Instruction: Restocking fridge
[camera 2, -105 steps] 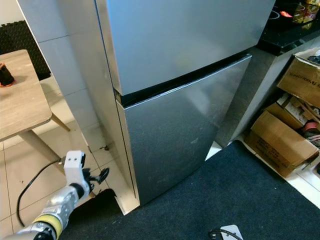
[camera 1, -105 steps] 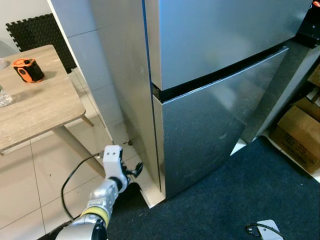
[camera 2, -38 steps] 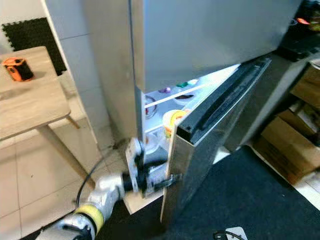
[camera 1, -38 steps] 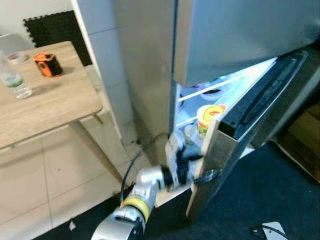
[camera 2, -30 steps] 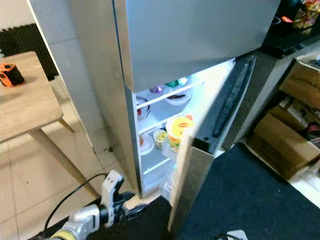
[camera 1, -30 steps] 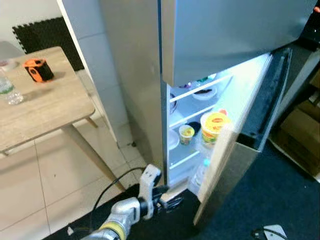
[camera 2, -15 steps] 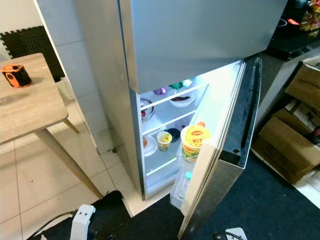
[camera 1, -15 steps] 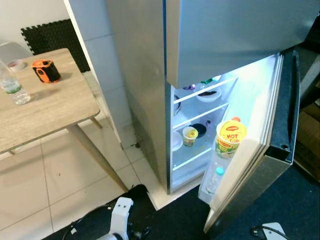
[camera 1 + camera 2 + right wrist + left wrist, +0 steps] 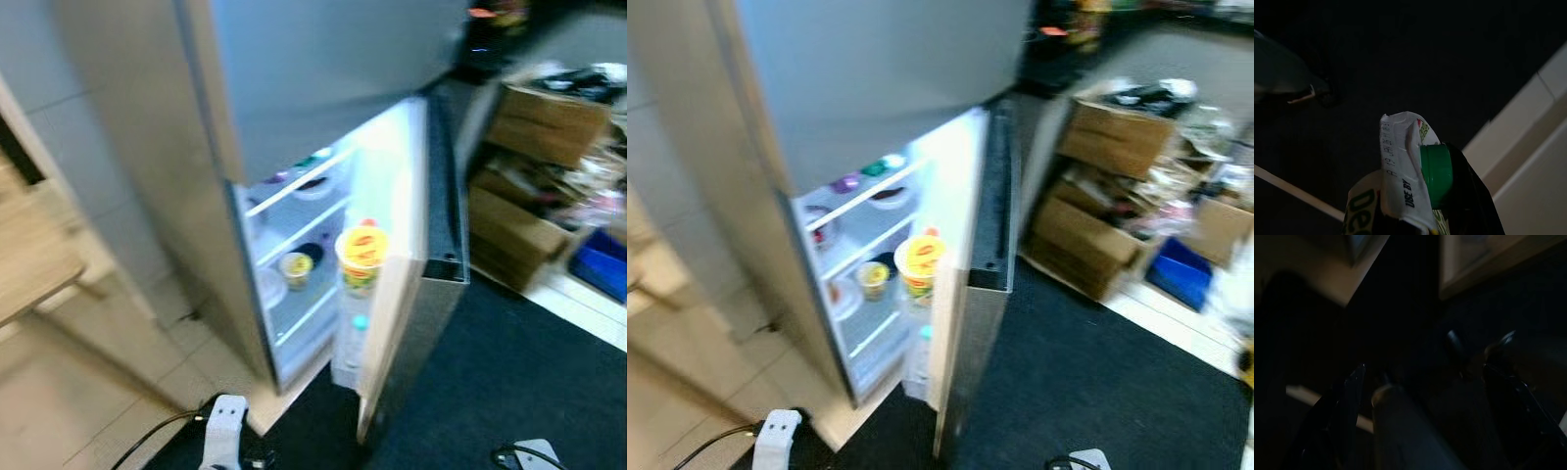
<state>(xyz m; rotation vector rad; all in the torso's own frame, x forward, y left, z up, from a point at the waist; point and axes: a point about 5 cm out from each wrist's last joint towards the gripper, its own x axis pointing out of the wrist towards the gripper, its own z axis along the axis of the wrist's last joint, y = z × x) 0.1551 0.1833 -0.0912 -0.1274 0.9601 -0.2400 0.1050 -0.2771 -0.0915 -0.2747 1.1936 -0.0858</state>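
Observation:
The steel fridge point(image 9: 294, 88) stands before me with its lower door point(image 9: 431, 294) swung open and the inside lit. A yellow noodle cup point(image 9: 361, 257) and a bottle point(image 9: 358, 328) sit in the door rack, and a small cup point(image 9: 294, 266) and bowls rest on the shelves. In the right wrist view a carton point(image 9: 1405, 166) with a green cap point(image 9: 1436, 174) and "USE BY" print sits in my right gripper point(image 9: 1420, 205), low by the dark mat. My left gripper point(image 9: 1425, 377) hangs low at the fridge's foot, its fingers point(image 9: 1352, 396) spread with nothing between them.
Stacked cardboard boxes point(image 9: 1097, 230) and a blue bin point(image 9: 1181, 269) crowd the right side beyond the door. A dark mat point(image 9: 509, 382) covers the floor in front. A wooden table point(image 9: 29, 264) edge is at the left, and a black cable point(image 9: 157, 436) lies near my left wrist.
The head view has swung right and blurred, so the table slid partly out of view. The lower door went from shut to wide open. My left arm dropped from the door to the floor.

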